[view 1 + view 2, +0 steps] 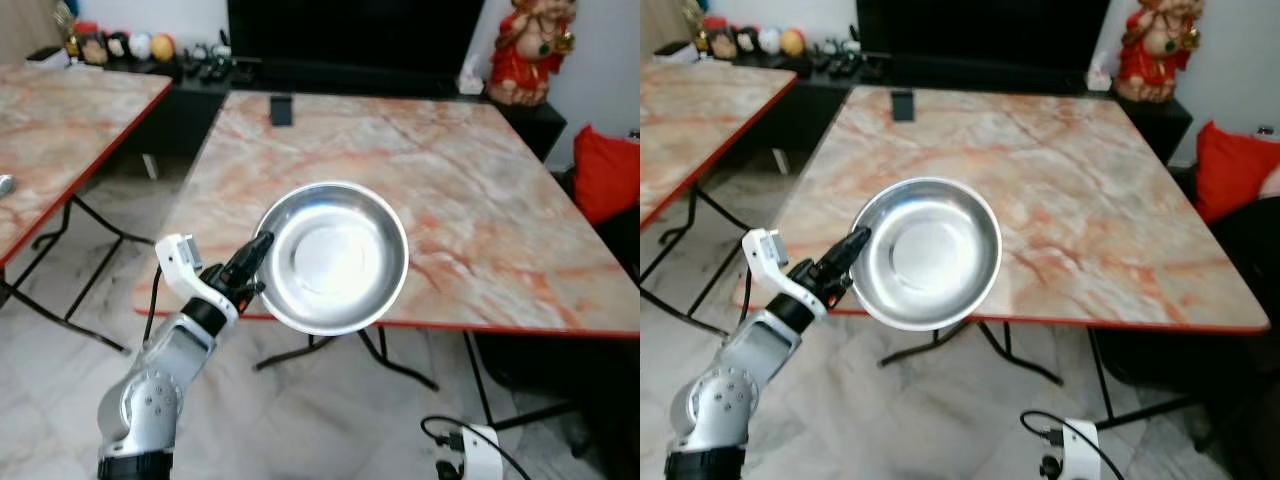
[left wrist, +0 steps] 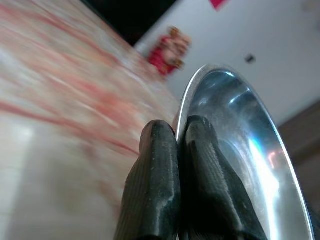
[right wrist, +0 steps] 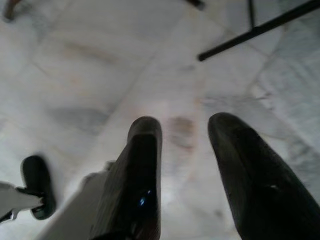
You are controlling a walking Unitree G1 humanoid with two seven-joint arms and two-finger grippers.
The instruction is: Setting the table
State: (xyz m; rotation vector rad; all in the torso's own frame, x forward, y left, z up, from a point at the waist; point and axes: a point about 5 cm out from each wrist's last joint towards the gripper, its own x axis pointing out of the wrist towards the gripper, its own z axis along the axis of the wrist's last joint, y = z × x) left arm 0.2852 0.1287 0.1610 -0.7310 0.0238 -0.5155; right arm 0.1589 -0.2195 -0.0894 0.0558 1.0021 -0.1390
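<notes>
The left gripper [image 1: 258, 262] sits low & left of centre in the head view, pinching the left rim of a shiny metal bowl [image 1: 335, 257] tight between its two black fingers [image 2: 155, 185]. The bowl is held up over the near red edge of the big marble table [image 1: 480, 190], middle of the frame, partly past the edge. A small dark thing [image 1: 281, 110] lies at the table's far side, top centre. The right gripper [image 3: 182, 165] hangs over the pale tile floor [image 3: 100, 75], fingers apart, holding nothing.
</notes>
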